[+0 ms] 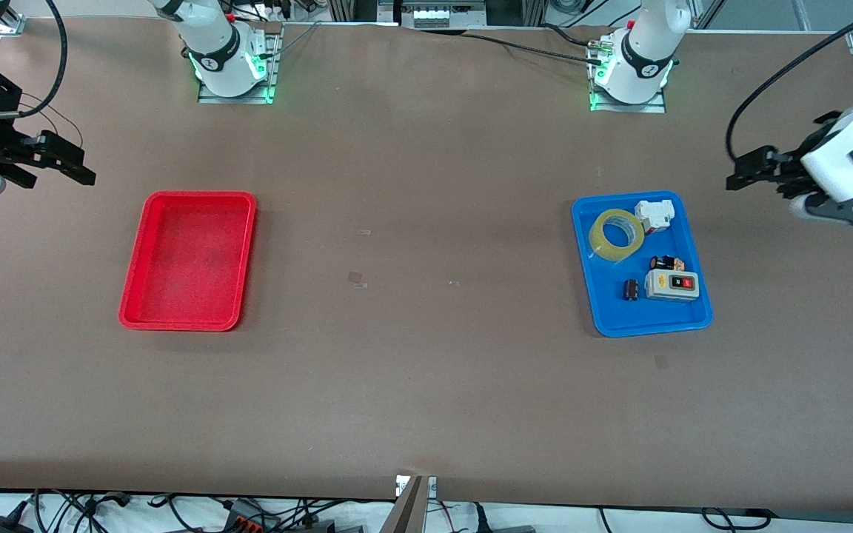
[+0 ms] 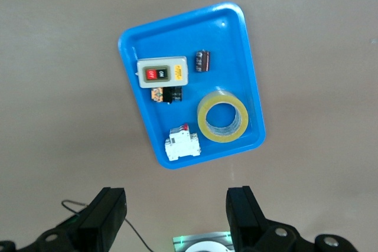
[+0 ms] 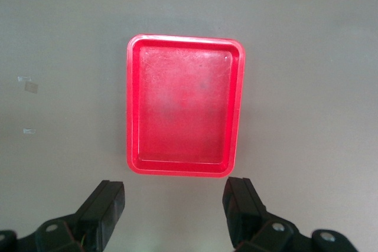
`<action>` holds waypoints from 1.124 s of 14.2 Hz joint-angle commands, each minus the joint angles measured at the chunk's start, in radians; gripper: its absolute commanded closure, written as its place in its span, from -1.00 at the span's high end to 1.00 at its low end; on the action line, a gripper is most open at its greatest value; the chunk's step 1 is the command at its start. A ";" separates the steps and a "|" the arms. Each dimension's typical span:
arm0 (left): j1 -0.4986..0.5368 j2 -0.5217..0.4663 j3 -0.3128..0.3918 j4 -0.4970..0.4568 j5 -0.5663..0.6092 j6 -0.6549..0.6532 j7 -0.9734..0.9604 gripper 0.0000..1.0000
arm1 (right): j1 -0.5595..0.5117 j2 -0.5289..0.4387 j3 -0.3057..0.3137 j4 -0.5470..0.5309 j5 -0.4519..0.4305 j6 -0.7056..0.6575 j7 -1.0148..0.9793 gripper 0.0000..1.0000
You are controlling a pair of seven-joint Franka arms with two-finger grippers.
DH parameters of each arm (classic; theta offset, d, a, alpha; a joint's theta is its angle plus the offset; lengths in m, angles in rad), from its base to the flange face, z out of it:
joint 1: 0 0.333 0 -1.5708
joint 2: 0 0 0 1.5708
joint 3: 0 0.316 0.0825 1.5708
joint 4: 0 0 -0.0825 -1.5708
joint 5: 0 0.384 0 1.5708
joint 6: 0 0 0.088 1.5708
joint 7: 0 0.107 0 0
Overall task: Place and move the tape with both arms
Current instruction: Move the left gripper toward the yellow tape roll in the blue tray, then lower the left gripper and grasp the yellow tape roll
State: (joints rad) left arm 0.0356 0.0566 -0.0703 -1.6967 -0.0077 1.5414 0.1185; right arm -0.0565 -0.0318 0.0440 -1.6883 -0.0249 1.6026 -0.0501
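The tape [image 1: 597, 237], a yellowish translucent ring, lies flat in the blue tray [image 1: 604, 318] at the corner toward the robots' bases. The left wrist view shows the tape [image 2: 221, 137] and the blue tray [image 2: 230, 45] from above. My left gripper [image 1: 745, 169] hangs open and empty over the table's left-arm end, beside the blue tray and apart from it; its own view shows bare table under the left gripper [image 2: 177, 202]. My right gripper [image 1: 71, 159] hangs open and empty over the right-arm end, and table shows under the right gripper [image 3: 175, 196].
An empty red tray [image 1: 189, 259] lies toward the right arm's end, also seen as the red tray [image 3: 183, 104]. The blue tray also holds a grey switch box [image 1: 671, 284], a white breaker [image 1: 654, 215], a dark capacitor [image 1: 630, 289] and small parts [image 1: 667, 263].
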 commanded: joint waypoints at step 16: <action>-0.010 0.187 -0.068 -0.600 -0.034 0.809 -0.174 0.99 | -0.011 -0.003 0.013 -0.004 0.003 0.028 -0.007 1.00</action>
State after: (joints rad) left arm 0.0262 0.2124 -0.1346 -2.3068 -0.0257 2.3262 -0.0574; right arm -0.0565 -0.0222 0.0449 -1.6884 -0.0249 1.6250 -0.0500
